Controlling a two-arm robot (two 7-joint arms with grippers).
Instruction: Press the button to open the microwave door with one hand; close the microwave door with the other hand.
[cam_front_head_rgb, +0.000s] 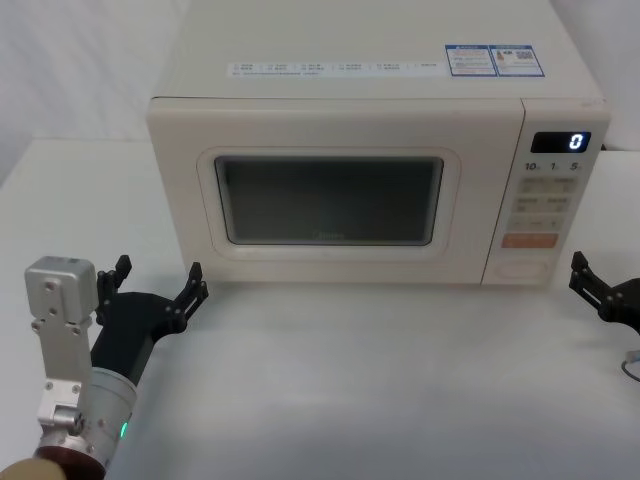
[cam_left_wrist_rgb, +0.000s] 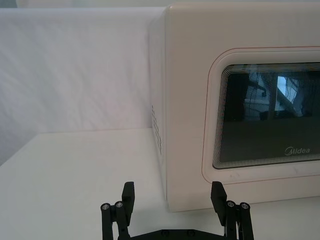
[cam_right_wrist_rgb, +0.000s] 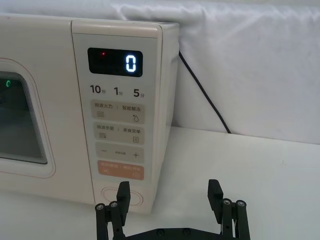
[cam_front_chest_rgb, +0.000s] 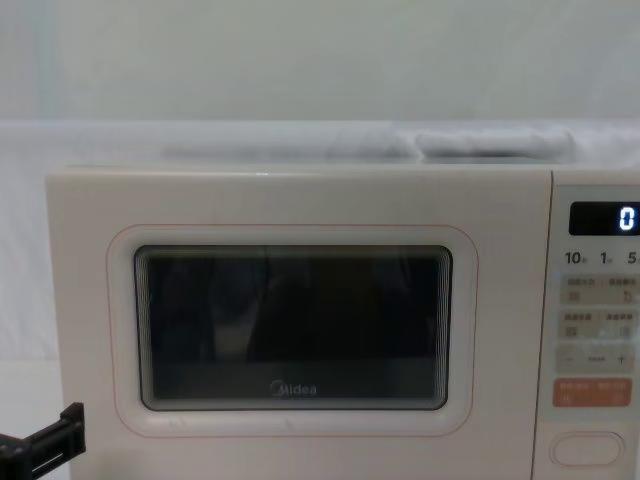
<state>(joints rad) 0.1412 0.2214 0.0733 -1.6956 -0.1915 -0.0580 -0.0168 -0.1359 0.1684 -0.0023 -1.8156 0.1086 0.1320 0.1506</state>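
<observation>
A white table (cam_front_head_rgb: 330, 400) carries a cream microwave (cam_front_head_rgb: 360, 100) that stands square to the robot, its back near a white cloth backdrop. The microwave door (cam_front_head_rgb: 330, 205) takes up most of the front; it sits flush with the casing, closed, its dark window ringed by a thin pink line and a grey logo low in the glass. To the right of the door runs the control panel (cam_right_wrist_rgb: 117, 115), with a lit display (cam_front_head_rgb: 560, 142) at the top reading 0, rows of small grey-printed keys below it, then an orange button (cam_front_head_rgb: 530, 240). At the very bottom of the panel is the button (cam_front_head_rgb: 524, 268), a wide cream pill shape outlined thinly in the same colour as the panel.

The left gripper (cam_front_head_rgb: 160, 283) hovers above the table just in front of the microwave's lower left corner, near the hinge side of the door, touching nothing. Its jaws stand wide apart and hold nothing. Behind it the silver wrist shows a small green light.

The right gripper (cam_right_wrist_rgb: 170, 192) hangs off the microwave's right front corner, close to the panel's lower end and apart from it. Its jaws are also spread wide and empty, with the left finger lined up roughly in front of the pill-shaped button in the right wrist view.

A black power cord (cam_right_wrist_rgb: 202, 92) runs down the backdrop behind the microwave's right side.
</observation>
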